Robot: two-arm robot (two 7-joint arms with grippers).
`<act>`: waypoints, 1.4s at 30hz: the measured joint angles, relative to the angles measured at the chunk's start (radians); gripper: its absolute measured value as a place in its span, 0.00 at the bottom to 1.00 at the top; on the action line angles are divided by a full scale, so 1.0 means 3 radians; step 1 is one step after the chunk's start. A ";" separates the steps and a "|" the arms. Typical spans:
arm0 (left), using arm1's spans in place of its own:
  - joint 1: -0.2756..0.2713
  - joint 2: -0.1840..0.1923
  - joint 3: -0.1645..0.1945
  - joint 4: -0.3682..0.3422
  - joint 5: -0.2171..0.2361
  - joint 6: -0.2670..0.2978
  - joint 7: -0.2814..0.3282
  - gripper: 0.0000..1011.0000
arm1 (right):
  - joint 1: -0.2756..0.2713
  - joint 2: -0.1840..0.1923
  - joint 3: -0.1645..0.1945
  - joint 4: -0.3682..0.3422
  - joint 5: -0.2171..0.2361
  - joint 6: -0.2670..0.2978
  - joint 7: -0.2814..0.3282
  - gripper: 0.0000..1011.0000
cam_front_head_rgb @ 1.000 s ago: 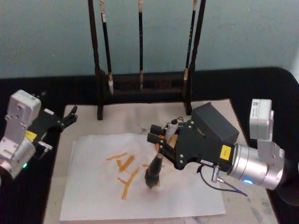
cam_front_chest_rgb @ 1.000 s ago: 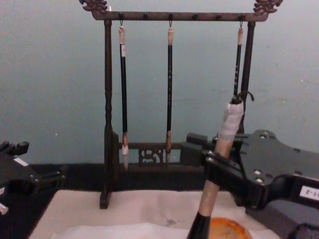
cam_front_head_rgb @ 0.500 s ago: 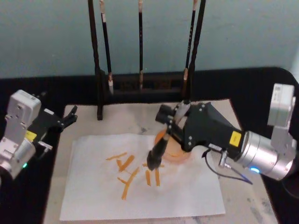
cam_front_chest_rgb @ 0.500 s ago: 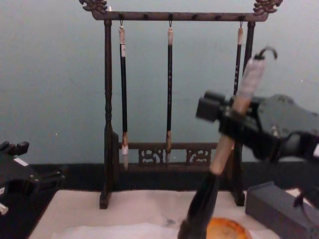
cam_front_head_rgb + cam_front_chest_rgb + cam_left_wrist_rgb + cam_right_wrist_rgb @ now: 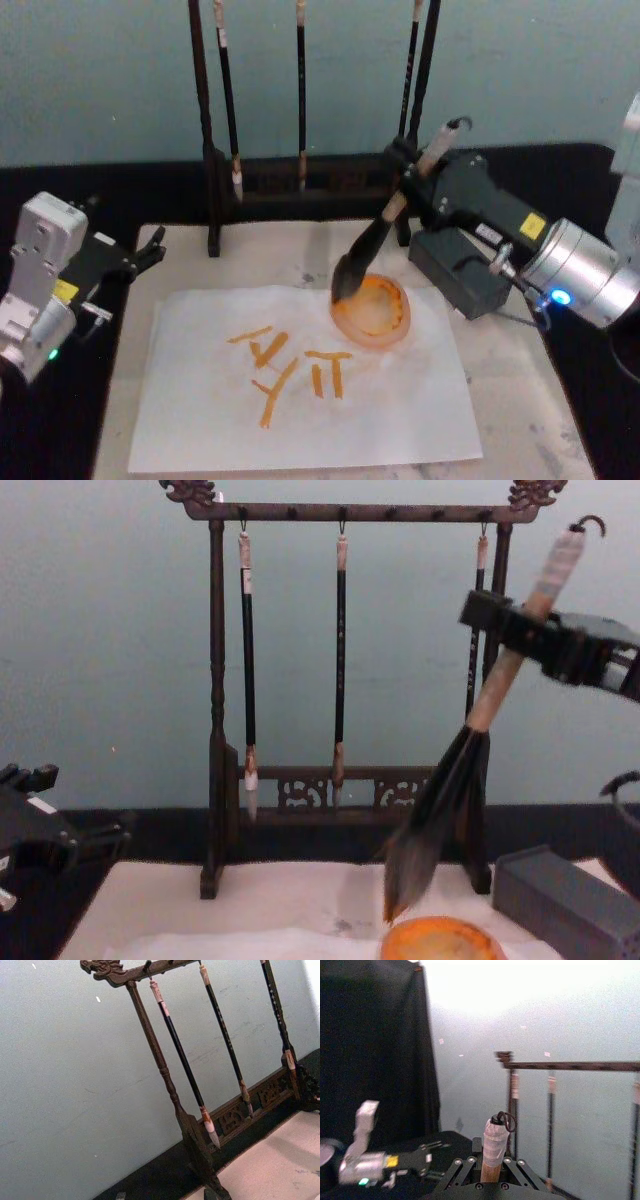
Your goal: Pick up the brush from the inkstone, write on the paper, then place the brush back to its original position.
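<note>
Right gripper [image 5: 413,167] clamps brush [image 5: 392,208] handle; you raise tuft quickly at inkstone [image 5: 385,325], changing tilt. Left gripper [image 5: 152,248] parked, open.

A cream felt mat [image 5: 500,350] lies on the black table [image 5: 120,190].

Brush [image 5: 372,250]: grey-black tuft, paler toward the tip, black ferrule, tan handle, whitish end, dark loop; paper [image 5: 200,420]: bright white with orange strokes; dish [image 5: 372,312]: orange. Mat [image 5: 520,400]: dull cream with a grey smudge; cloth [image 5: 120,185]: black; wall [image 5: 100,80]: pale grey-blue; stand [image 5: 216,680]: dark brown, carved fretwork at its base; three thin brushes [image 5: 340,650]: black; box [image 5: 460,275]: dark grey. Right gripper [image 5: 425,165]: black, yellow label, silver arm with a blue light; left gripper [image 5: 150,250]: black, yellow label, white housing, green light.
</note>
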 joint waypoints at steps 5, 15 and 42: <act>0.0000 0.0000 0.0000 0.0000 0.0000 0.0000 0.0000 1.00 | 0.0115 -0.0064 0.0105 0.0189 0.0356 0.0316 -0.0081 0.15; 0.0000 0.0000 0.0000 0.0000 0.0000 0.0000 0.0000 1.00 | 0.0299 -0.0156 0.0243 0.0593 0.0963 0.0864 -0.0310 0.15; 0.0000 0.0000 0.0000 0.0000 0.0000 0.0000 0.0000 1.00 | 0.0349 -0.0332 0.0430 0.0905 0.1744 0.1376 -0.1454 0.15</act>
